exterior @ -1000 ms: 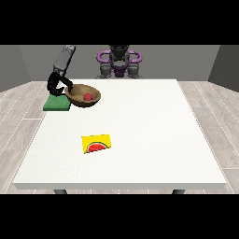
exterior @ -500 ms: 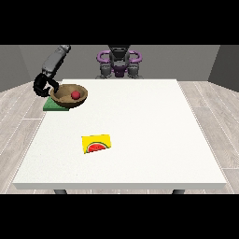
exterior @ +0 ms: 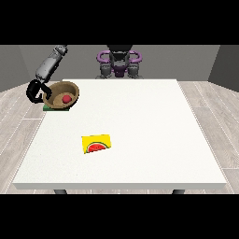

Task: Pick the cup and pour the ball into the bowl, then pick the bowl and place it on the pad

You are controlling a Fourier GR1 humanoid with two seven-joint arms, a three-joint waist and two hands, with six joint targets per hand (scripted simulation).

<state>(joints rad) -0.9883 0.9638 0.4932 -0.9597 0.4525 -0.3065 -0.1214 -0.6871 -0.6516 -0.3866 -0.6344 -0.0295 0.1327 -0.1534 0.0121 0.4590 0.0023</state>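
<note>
Compared with a second ago, I see the hand at the view's left (exterior: pixel 36 90) farther out toward the table's left edge, its black fingers curled round the rim of the bowl (exterior: pixel 61 94). The bowl travels with it: earlier it sat to the hand's right, mostly beyond the green pad (exterior: pixel 56 108), and now it rests over the pad, hiding all but a thin strip beneath it. It tilts toward the camera more than before. The red ball (exterior: pixel 67 99) rides along inside, on the side of the bowl away from the hand. The arm (exterior: pixel 50 65) above the hand slants more steeply outward now.
</note>
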